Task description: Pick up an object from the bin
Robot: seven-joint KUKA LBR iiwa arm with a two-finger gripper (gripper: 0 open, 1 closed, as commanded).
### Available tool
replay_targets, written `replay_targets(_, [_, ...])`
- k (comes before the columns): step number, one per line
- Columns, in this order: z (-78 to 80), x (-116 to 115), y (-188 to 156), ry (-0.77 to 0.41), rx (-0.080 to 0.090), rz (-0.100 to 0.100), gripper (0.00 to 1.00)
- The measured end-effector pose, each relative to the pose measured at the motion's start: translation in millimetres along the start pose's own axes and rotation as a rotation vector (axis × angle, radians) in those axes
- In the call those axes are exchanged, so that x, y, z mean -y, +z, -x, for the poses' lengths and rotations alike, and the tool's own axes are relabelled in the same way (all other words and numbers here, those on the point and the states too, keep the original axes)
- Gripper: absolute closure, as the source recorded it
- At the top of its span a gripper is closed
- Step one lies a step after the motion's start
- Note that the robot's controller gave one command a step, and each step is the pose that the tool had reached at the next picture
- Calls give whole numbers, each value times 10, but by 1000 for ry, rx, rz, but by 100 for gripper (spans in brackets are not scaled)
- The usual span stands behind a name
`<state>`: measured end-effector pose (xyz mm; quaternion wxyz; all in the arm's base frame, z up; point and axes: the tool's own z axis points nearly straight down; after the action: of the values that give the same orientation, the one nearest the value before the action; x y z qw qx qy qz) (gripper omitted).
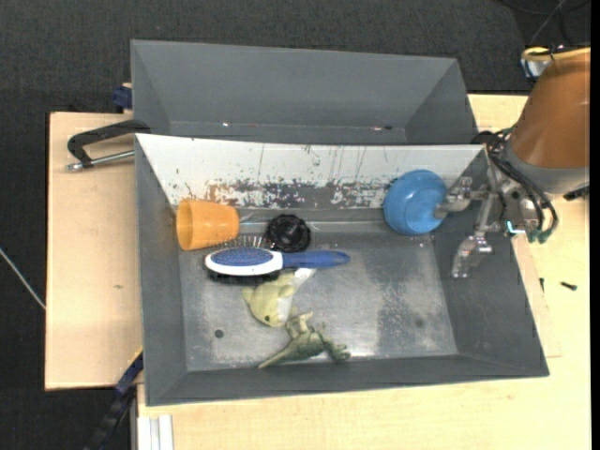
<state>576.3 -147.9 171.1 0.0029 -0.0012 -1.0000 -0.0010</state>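
Note:
My gripper (466,255) hangs over the bin's right side, above bare floor close to the right wall. Nearest to it is a round blue bowl-like thing (412,202), lying just up and to its left against the back wall, with one finger right at its edge. A blue-handled brush with a white head (255,262) lies further left in the middle of the bin.
An orange cup (206,224) lies on its side at the back left, with a black round thing (287,232) beside it. A pale yellow-green soft toy (272,301) and a green dinosaur figure (305,345) lie near the front. The arm comes in over the right rim.

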Motion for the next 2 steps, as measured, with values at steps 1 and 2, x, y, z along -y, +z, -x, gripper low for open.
replay_targets(1, [171,-409,890,-107,12,-3,0])
replay_targets(2, [221,-1173,618,-149,16,2,0])
